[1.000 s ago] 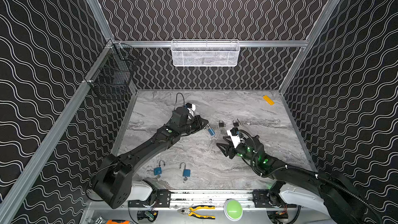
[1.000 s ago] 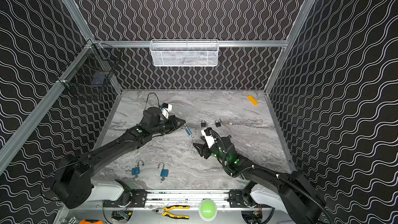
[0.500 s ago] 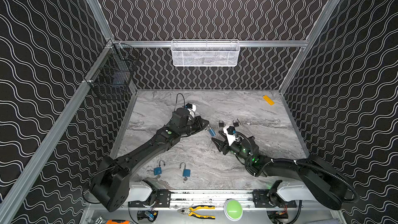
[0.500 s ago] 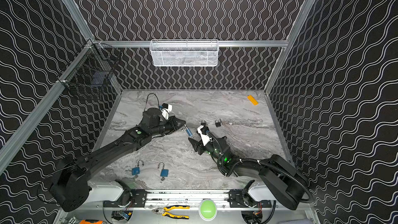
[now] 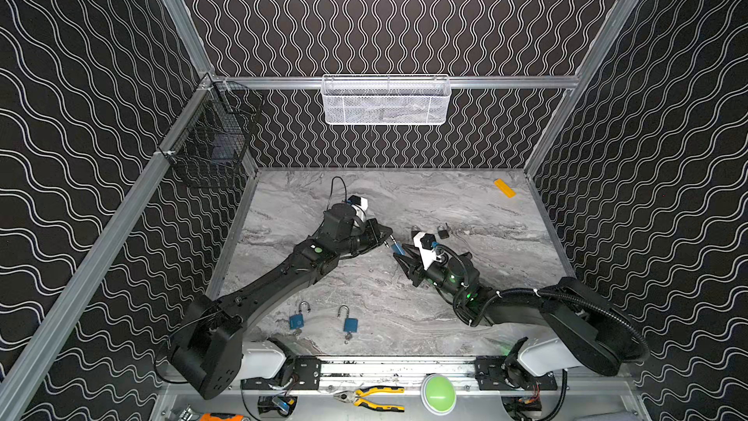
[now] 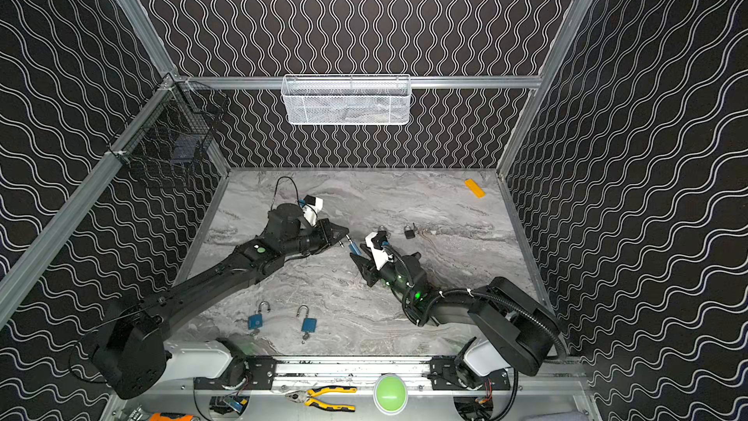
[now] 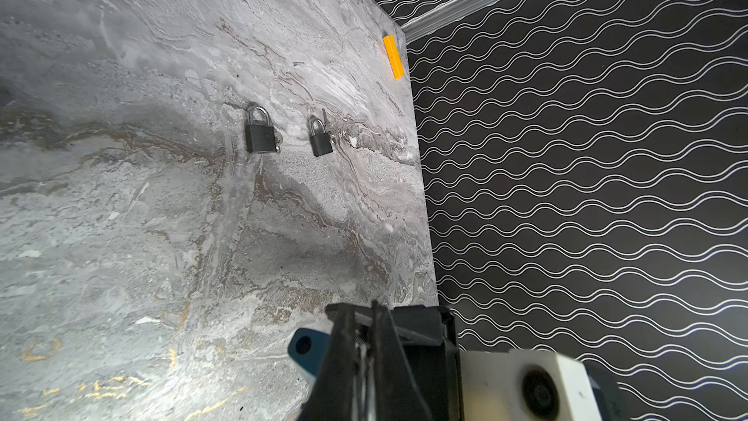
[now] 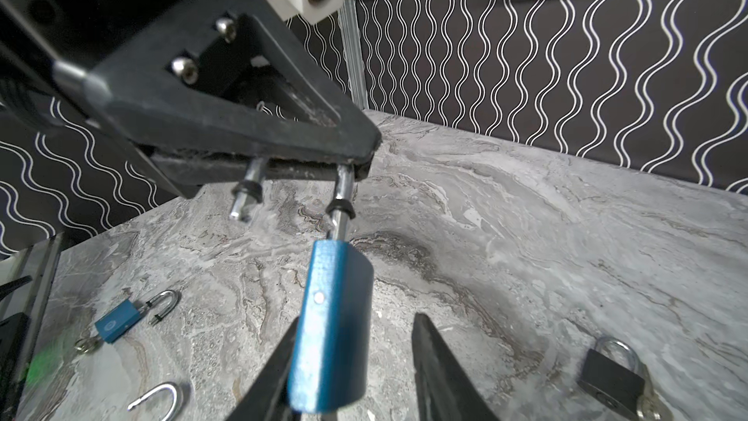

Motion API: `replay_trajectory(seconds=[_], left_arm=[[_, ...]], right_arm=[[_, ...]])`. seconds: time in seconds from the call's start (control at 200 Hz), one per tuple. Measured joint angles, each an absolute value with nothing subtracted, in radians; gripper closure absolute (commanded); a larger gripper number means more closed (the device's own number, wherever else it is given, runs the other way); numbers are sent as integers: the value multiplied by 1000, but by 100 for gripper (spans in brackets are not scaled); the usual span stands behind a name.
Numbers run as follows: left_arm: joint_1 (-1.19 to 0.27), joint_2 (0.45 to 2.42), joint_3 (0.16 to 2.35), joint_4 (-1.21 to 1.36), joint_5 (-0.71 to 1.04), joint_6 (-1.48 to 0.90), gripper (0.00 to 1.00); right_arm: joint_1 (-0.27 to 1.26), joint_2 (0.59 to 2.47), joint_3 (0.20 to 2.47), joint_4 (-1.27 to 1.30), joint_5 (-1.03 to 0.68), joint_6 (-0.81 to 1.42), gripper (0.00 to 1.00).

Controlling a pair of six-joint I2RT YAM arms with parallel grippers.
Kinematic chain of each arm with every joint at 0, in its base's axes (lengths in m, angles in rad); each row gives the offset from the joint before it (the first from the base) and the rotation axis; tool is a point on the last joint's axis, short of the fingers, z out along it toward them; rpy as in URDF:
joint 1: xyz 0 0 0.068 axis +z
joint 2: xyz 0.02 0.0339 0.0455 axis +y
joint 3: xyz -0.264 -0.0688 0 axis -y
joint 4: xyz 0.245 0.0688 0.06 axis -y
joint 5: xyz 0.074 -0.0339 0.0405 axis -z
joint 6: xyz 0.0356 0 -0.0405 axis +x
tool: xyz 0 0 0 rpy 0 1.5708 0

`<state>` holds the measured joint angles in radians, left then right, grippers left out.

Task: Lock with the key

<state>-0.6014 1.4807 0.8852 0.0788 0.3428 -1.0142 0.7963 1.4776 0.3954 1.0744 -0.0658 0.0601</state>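
- My left jaws are clamped shut on the shackle (image 8: pixel 342 192) of the blue padlock (image 8: pixel 336 326), holding it in the air above the middle of the tabletop (image 5: pixel 465 212).
- The shackle is open. One leg runs down into the blue body, and the other leg ends free beside it.
- The padlock body hangs tilted below my left jaws, between my two arms.
- My right jaws stand open around that body. One finger (image 8: pixel 279 362) lies against its side, and the other finger (image 8: pixel 437 362) stands apart from it, with bare tabletop showing in the gap.
- I cannot tell whether a key sits in the held padlock, because its underside is hidden.
- A second blue padlock (image 5: pixel 296 319) and a third blue padlock (image 5: pixel 350 324) lie near the front edge, well apart from my jaws, both with open shackles.
- A black padlock (image 7: pixel 259 135) and the other black padlock (image 7: pixel 321 141) lie side by side on the far side of my right arm, shackles closed. A key (image 8: pixel 649 405) shows at the base of one of them.
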Motion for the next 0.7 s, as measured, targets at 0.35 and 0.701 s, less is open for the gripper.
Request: replay_trajectory(seconds=[0.35,0.701], left_arm=[[-601,1481,876,86,341,-1015,100],[-591,1485,849,148,345,-1021,100]], right_arm=[[797,1487,415,1074,-87,65,76],[762,1459,445,989,-156,130,88]])
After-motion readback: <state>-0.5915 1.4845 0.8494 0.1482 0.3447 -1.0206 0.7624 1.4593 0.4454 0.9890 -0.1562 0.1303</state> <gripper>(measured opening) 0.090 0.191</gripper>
